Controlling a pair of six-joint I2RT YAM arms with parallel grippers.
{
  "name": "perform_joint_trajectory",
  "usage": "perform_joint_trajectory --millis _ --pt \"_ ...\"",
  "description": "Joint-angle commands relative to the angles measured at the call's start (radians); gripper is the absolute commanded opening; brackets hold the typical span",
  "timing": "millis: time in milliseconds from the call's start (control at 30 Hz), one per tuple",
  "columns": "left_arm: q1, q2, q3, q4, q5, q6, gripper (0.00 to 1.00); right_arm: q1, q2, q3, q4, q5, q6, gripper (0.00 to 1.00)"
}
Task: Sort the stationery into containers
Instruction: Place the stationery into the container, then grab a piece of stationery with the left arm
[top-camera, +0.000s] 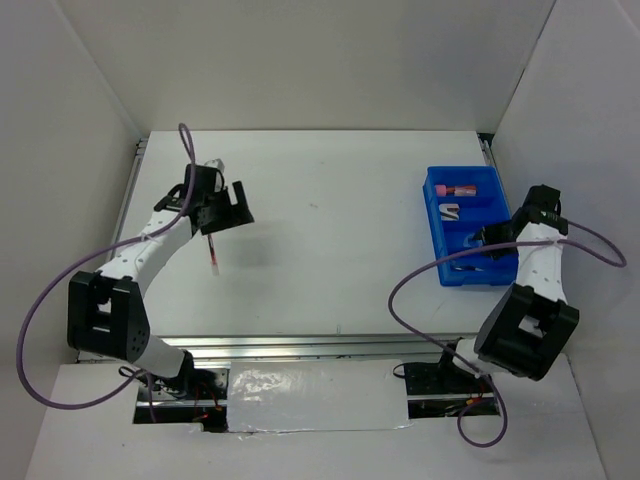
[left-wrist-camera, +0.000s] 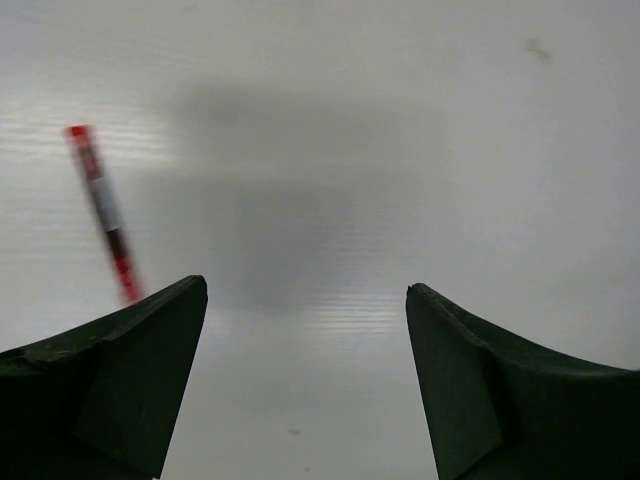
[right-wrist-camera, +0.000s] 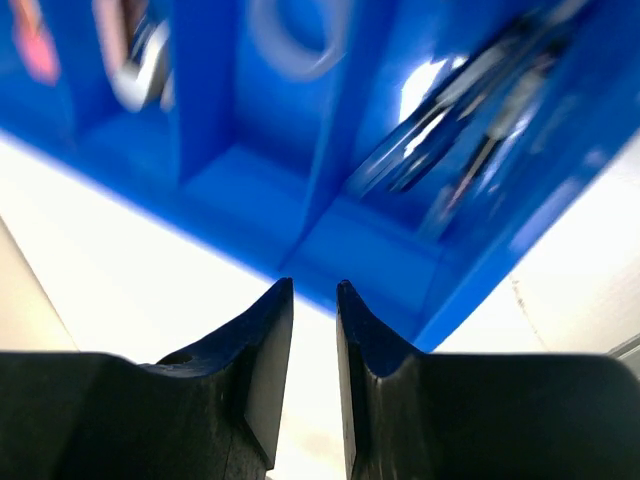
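Note:
A thin red pen (top-camera: 213, 255) lies on the white table just in front of my left gripper (top-camera: 228, 205). In the left wrist view the pen (left-wrist-camera: 103, 210) is blurred and lies ahead to the left of my left gripper (left-wrist-camera: 305, 290), which is wide open and empty. The blue bin (top-camera: 497, 272) stands at the right and has several compartments. It holds the pink marker (top-camera: 462, 188), a tape ring (right-wrist-camera: 295, 40) and dark-blue pens (right-wrist-camera: 460, 130). My right gripper (top-camera: 483, 240) (right-wrist-camera: 315, 290) hovers at the bin's right side, its fingers a narrow gap apart and empty.
A small pale item (top-camera: 216, 165) lies on the table behind the left gripper. White walls enclose the table on three sides. Purple cables loop off both arms. A metal rail (top-camera: 330, 345) runs along the near table edge.

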Motion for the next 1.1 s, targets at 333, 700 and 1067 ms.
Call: perform_joint_trajectory --millis 333,700,1067 --pt "0.257 0.062 -0.14 -0.063 -0.077 0.154 0.85 0.274 -0.169 -0.004 0.104 -0.172 -0.329 0.26" --pt "0.202 0.241 -0.1 -0.026 -0.097 0.198 0.73 0.591 -0.245 0.095 0.127 -0.125 -0.782 0.29" --pt "0.124 0.298 -0.1 -0.118 0.118 0.33 0.07 0.814 -0.408 0.079 0.213 -0.195 -1.561 0.68"
